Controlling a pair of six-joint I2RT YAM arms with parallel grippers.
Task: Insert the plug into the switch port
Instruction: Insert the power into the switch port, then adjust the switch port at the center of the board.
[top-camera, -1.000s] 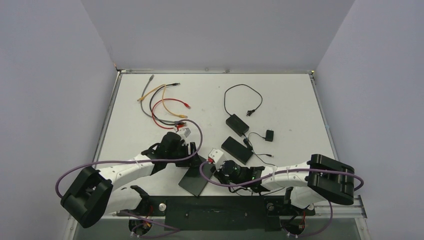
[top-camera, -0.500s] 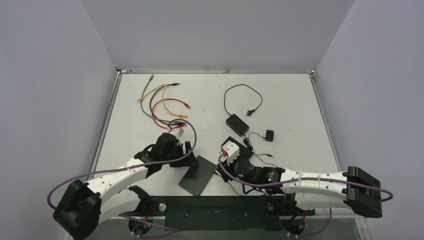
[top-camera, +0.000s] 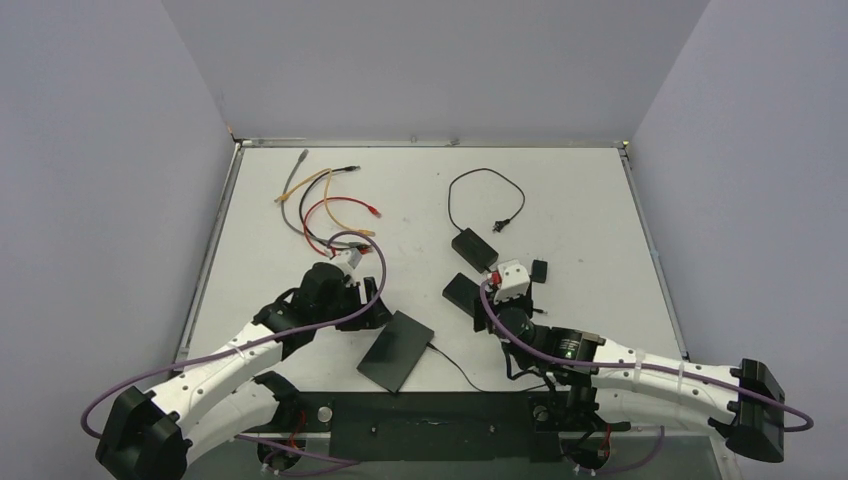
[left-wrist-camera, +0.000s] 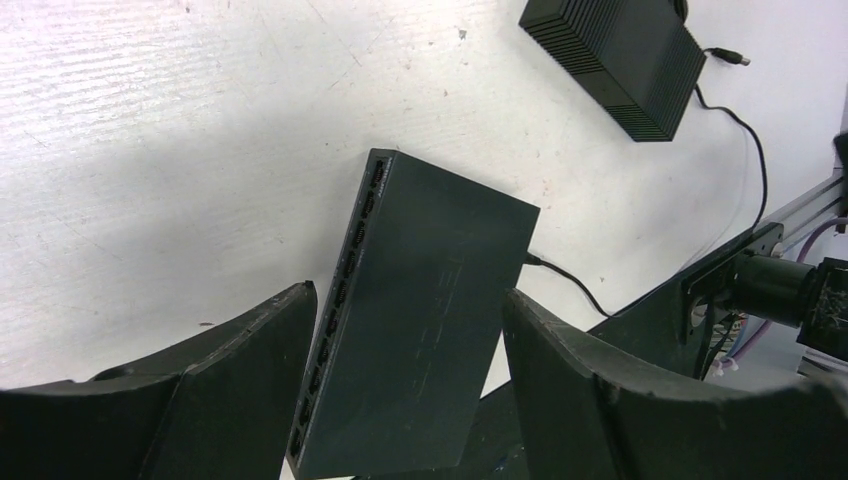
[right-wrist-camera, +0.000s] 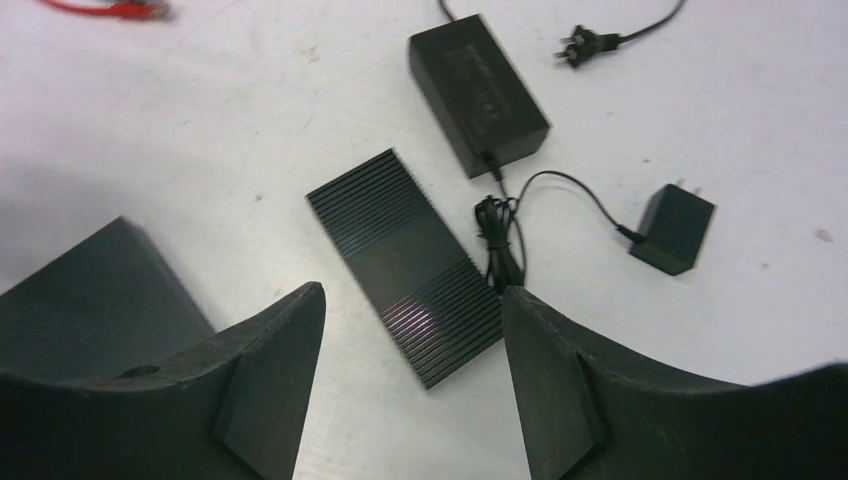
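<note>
The black switch (top-camera: 397, 350) lies flat near the table's front edge. In the left wrist view (left-wrist-camera: 420, 330) its row of ports runs along its left side, and a thin black lead enters its back. My left gripper (top-camera: 375, 305) is open and empty just left of and above the switch, which shows between its jaws (left-wrist-camera: 408, 296). Several loose network cables (top-camera: 325, 200) with plugs lie at the far left. My right gripper (top-camera: 487, 305) is open and empty over a ribbed black box (right-wrist-camera: 405, 265), which lies below and beyond its jaw tips.
A black power adapter (right-wrist-camera: 477, 92) with a coiled lead and a two-pin plug (right-wrist-camera: 585, 42) lies behind the ribbed box. A small wall adapter (right-wrist-camera: 675, 228) lies to its right. The black rail (top-camera: 440, 420) runs along the front edge.
My right arm has swung right, away from the switch, to above the ribbed box. My left arm has drawn back a little to the left. The switch now shows uncovered.
</note>
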